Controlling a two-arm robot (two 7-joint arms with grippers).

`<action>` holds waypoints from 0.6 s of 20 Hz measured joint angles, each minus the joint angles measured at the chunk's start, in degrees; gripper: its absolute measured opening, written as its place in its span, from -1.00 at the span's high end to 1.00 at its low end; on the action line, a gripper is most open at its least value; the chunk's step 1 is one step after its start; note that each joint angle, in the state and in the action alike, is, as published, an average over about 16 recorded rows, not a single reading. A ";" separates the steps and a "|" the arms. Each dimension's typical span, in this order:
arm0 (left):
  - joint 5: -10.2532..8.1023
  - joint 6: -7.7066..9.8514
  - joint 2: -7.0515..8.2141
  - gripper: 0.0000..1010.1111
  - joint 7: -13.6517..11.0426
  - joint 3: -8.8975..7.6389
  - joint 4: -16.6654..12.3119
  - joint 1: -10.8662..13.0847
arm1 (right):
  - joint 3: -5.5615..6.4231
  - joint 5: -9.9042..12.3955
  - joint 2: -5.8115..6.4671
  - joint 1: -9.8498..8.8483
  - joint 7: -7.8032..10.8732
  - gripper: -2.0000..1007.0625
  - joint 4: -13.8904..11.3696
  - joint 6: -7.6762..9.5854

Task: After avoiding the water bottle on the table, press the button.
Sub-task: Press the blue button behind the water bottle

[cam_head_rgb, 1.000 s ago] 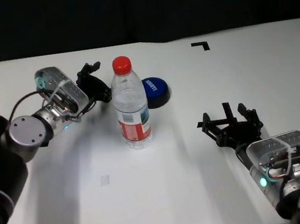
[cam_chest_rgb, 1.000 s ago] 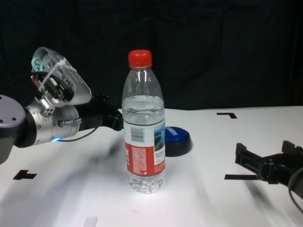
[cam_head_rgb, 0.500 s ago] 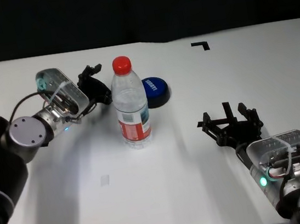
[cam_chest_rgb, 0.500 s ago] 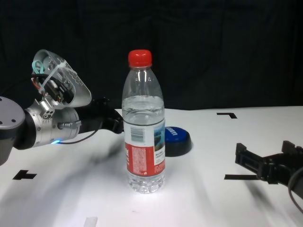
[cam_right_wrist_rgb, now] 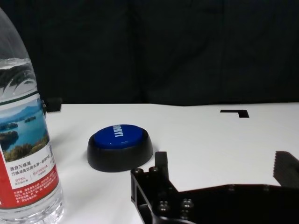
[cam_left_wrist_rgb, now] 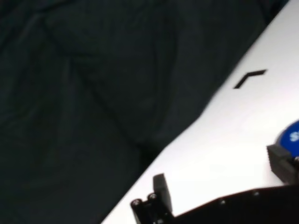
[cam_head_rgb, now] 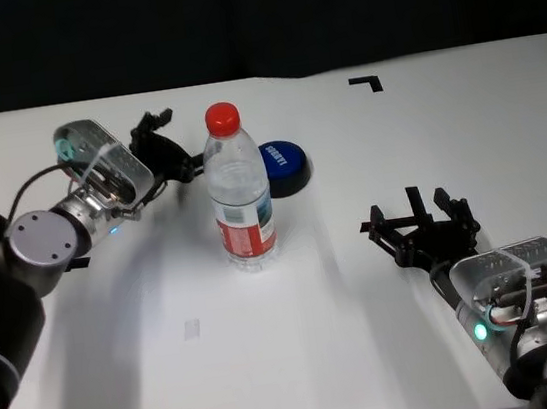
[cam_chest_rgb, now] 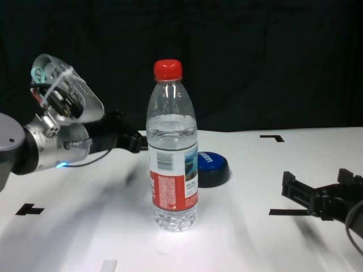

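Left claw [cam_head_rgb: 162, 138] open, empty, beside water bottle [cam_head_rgb: 239, 191]

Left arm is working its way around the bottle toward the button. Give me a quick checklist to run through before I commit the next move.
1. Tall clear plastic water bottle with red cap upright: ok.
2. Left gripper apart from the bottle: ok; head view shows it beside the bottle's upper part with a narrow gap.
3. Low blue dome button on black base unobstructed from above: ok; it sits just behind the bottle.
4. Left gripper over the button: not ok; it is on the far-left side of the bottle, short of the button.
5. Left finger state: open.
6. Right gripper out of the way: ok; open, low over the white table, well right of the bottle.
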 joint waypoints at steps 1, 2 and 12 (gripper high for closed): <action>-0.02 0.13 0.11 -0.99 0.11 -0.11 -0.35 0.12 | 0.00 0.00 0.00 0.00 0.00 -0.99 0.00 0.00; -0.05 0.26 0.23 -0.99 0.22 -0.21 -0.70 0.24 | 0.00 0.00 0.00 0.00 0.00 -0.99 0.00 0.00; -0.72 0.73 0.91 -0.99 -0.59 -0.78 -2.40 0.69 | 0.00 0.00 0.00 0.00 0.00 -0.99 0.00 0.00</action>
